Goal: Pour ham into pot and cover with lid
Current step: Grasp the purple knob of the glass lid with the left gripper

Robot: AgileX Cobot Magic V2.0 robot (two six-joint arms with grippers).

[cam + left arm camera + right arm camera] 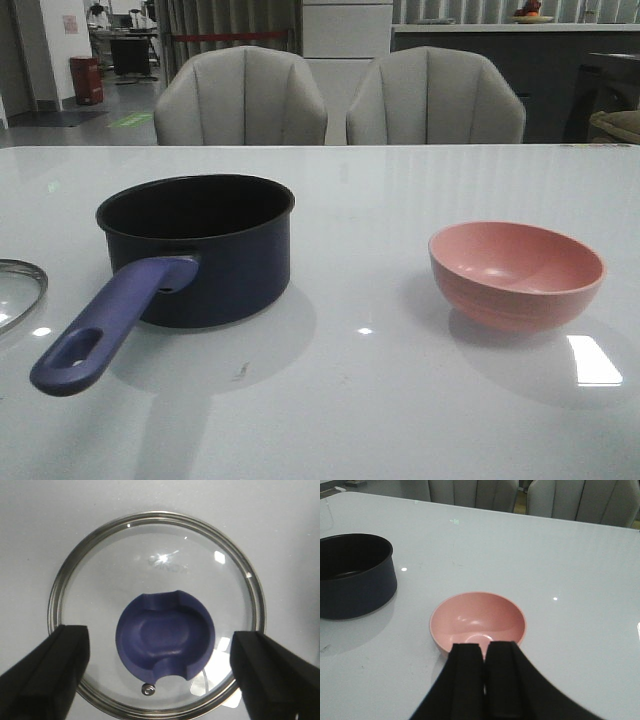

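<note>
Front view shows the pot (205,250) left of the middle, dark and round, with a long purple handle that has an oval hole near its end. We cannot see down to its bottom, so the ham cannot be seen. The lid (18,290) is cut off at the left edge; only a bit of its shiny rim and glass shows. The pink bowl (516,272) sits at the right, smooth and round, and looks empty. The white table (380,400) is glossy.

Left wrist view looks down on the whole lid (156,615): clear glass, thin metal rim, dark blue knob in the middle. The left gripper (160,672) is spread wide, one finger at each bottom corner, holding nothing.

Right wrist view shows the right gripper (485,680) at the bottom, its fingers pressed together, holding nothing. It hides the near edge of the pink bowl (477,620). The pot (352,575) is cut off at the left edge.
</note>
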